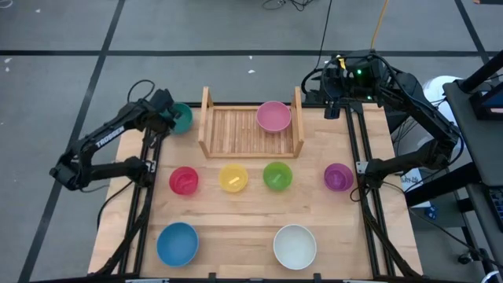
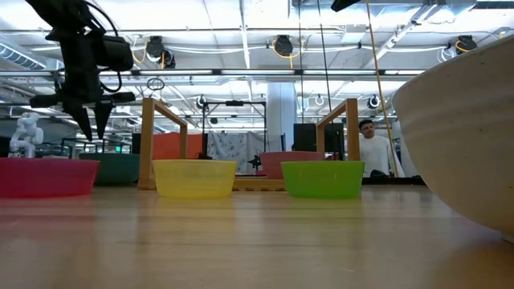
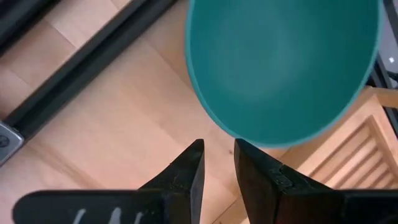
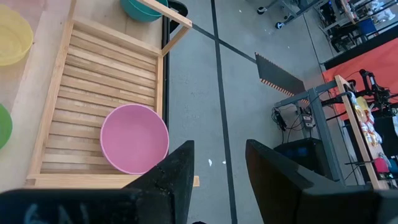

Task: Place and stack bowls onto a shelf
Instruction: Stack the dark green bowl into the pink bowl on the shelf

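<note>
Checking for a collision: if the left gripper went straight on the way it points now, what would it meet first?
Probably the bare tabletop just beside the teal bowl; the left gripper aims past its rim, though depth is unclear.

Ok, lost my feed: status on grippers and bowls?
Left gripper open over teal bowl, empty. Right gripper open, behind shelf. Pink bowl on shelf. Nothing blocking.

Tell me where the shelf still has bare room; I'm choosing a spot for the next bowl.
The shelf is bare across its slats from the left side board to the pink bowl, which fills only the back of the right end. The teal bowl sits outside that left board, under the left hand. The row of bowls in front is crowded.
</note>
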Tool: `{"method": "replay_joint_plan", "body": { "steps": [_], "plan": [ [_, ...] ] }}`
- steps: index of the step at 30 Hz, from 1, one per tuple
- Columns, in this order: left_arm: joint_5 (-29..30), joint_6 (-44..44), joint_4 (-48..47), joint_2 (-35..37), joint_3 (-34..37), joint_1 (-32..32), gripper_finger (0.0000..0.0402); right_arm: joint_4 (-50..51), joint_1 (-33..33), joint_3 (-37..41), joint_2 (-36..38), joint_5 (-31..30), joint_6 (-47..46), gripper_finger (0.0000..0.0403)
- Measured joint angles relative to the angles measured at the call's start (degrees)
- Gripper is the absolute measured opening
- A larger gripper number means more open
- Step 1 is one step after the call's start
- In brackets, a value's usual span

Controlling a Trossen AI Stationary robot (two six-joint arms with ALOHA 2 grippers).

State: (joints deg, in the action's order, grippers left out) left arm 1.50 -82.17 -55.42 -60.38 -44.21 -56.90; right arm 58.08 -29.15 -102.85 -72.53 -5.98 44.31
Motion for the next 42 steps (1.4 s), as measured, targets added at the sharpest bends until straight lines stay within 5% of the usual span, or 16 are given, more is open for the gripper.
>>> {"method": "replay_joint_plan", "body": {
  "steps": [20, 31, 42],
  "plan": [
    [-6.19, 2.13, 7.13, -8.79, 0.07, -2.83, 0.0093, -0.68, -0.02, 0.00, 0.00, 0.00, 0.07, 0.0139],
    [-6.01, 2.47, 5.56, -2.13, 0.07, -1.91, 0.0093, -0.85, -0.02, 0.00, -0.02, 0.00, 0.11, 0.0139],
    [-3.51, 0.79, -6.97, 3.08, 0.04, -1.76, 0.0093, -0.85, -0.02, 0.00, -0.02, 0.00, 0.13, 0.0139]
  ]
}}
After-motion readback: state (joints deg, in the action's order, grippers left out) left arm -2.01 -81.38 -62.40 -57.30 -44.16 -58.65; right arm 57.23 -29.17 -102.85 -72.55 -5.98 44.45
